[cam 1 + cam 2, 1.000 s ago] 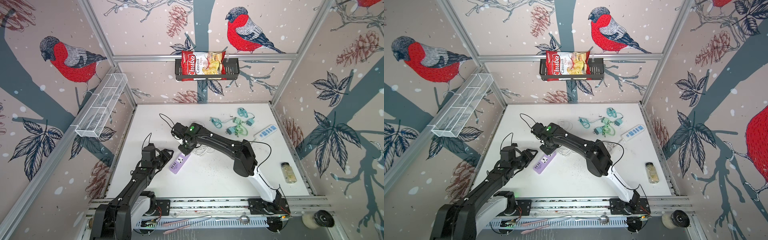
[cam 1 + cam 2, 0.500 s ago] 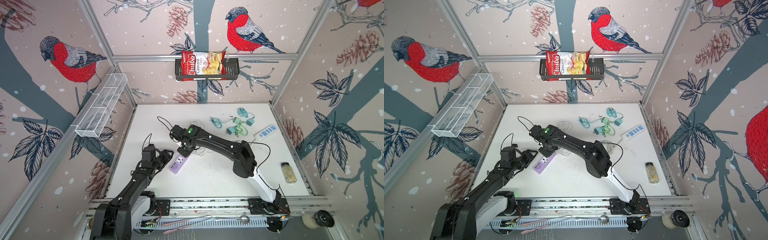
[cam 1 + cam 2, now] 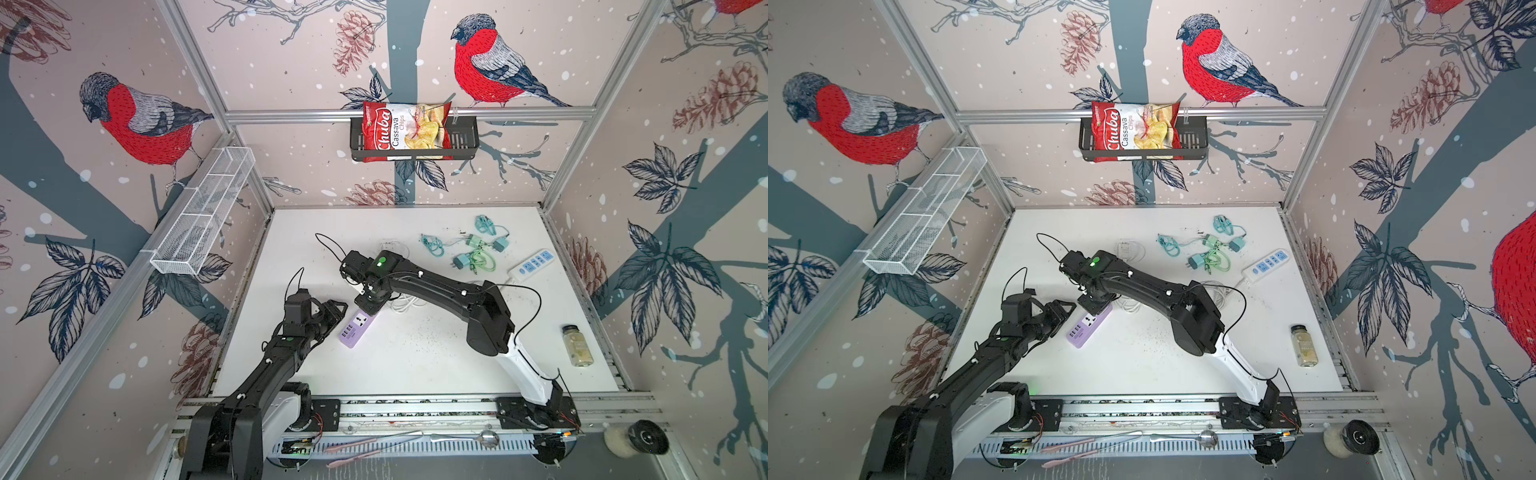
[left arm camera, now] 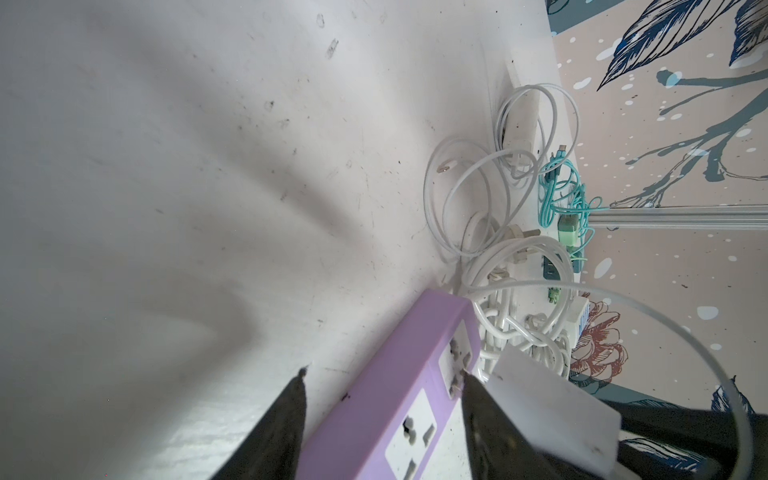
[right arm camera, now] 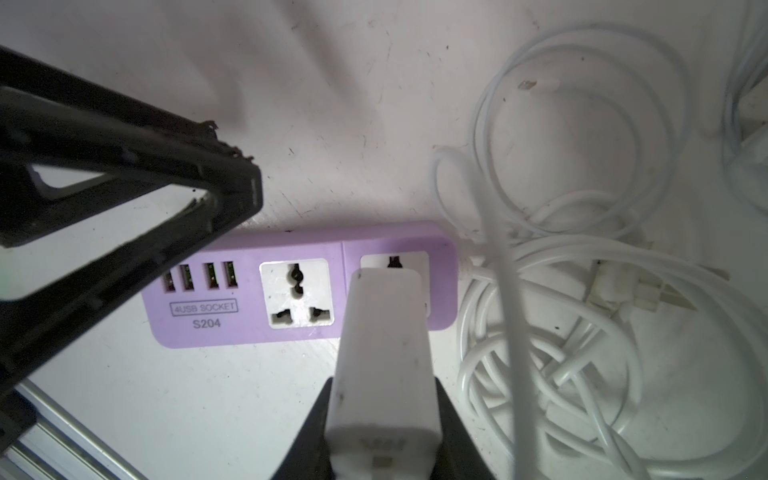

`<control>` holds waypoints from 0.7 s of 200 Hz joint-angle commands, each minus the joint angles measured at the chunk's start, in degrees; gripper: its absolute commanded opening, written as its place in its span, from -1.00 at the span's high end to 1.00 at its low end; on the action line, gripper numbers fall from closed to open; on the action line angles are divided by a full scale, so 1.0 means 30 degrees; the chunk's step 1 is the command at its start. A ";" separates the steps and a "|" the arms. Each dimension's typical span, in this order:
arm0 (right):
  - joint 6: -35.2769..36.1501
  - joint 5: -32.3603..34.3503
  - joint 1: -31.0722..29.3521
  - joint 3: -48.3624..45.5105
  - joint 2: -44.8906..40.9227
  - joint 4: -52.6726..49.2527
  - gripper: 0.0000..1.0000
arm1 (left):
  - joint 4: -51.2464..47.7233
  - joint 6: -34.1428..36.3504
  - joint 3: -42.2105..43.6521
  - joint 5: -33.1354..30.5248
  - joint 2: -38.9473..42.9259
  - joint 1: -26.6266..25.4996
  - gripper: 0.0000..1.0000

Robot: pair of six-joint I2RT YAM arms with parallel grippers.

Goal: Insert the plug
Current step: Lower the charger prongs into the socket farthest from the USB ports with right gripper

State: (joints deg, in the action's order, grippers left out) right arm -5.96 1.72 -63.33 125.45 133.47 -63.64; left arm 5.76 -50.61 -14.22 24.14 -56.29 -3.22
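Plug point(image 5: 384, 353) nearer power strip point(image 5: 249, 299); chips point(image 3: 405, 131) in basket point(image 3: 467, 137).

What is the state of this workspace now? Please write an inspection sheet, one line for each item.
Surface: white table, speckled with dark crumbs.
Job's things: purple power strip lies flat; white charger has its tip at the socket nearest the cord end; whether it is seated cannot be told.
Clutter: white power strip, teal chargers, jar.
Grippers: right gripper shut on the charger; left gripper part open beside the purple strip.
Cables: white cord coiled beside the purple strip; the charger's thin cable arcs above it.
Surroundings: bird-pattern walls; chip bag in a wall basket; wire basket on the side wall.
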 commanded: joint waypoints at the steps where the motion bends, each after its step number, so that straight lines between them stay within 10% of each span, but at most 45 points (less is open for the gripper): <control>1: -0.0037 0.0273 0.0134 -0.0108 -0.0024 -0.0676 1.00 | 0.0576 0.0317 0.0061 0.0167 -0.0041 -0.0039 -0.19; 140: -0.1079 -0.0231 -0.0005 0.1844 0.2380 -0.0868 1.00 | 0.1551 0.0272 0.0329 0.0571 -0.0693 -0.0039 -0.14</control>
State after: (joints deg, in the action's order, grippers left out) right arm -6.26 1.65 -62.96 128.84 136.75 -64.03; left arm 8.71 -50.61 -13.78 24.69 -58.57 -3.22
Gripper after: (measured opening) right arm 0.318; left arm 0.578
